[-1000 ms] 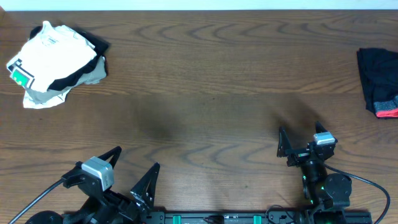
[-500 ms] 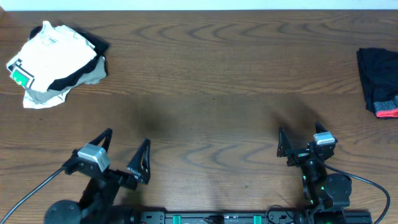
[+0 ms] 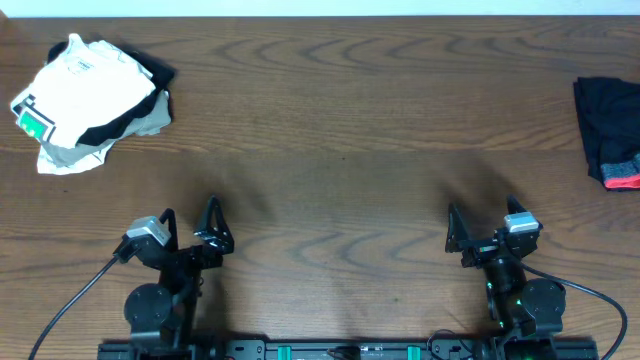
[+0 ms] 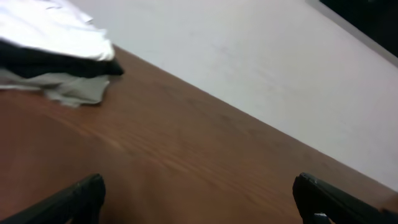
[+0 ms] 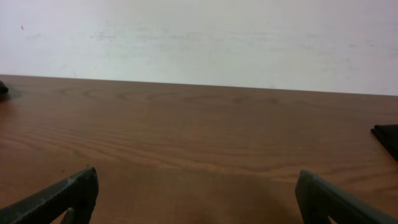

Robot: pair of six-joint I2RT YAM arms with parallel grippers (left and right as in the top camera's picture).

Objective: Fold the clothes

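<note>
The T-shirt (image 3: pixel 80 95) is seen folded on top of a stack of clothes at the far left corner of the desk (image 3: pixel 340 150), with a green mark (image 3: pixel 33 122) at its left edge. It is not spread out, and it has been folded. A black garment (image 3: pixel 152 72) is in the same stack and shows along the far and right sides. A pale grey-beige cloth (image 3: pixel 150 118) shows at the stack's right side. In the left wrist view the white cloth lies on top, a black layer under it and the grey cloth lowest, touching the wood.

A second dark garment with red trim (image 3: pixel 610 140) is laid at the right edge of the desk, well apart from the stack.

The left gripper (image 3: pixel 190 215) is held near the front edge, left of centre. Its jaws are spread wide and nothing is held between them. The right gripper (image 3: pixel 481 212) is held near the front edge on the right, likewise spread wide and empty. Both are well apart from the T-shirt, and only bare wood is seen between each pair of fingers in the wrist views.
</note>
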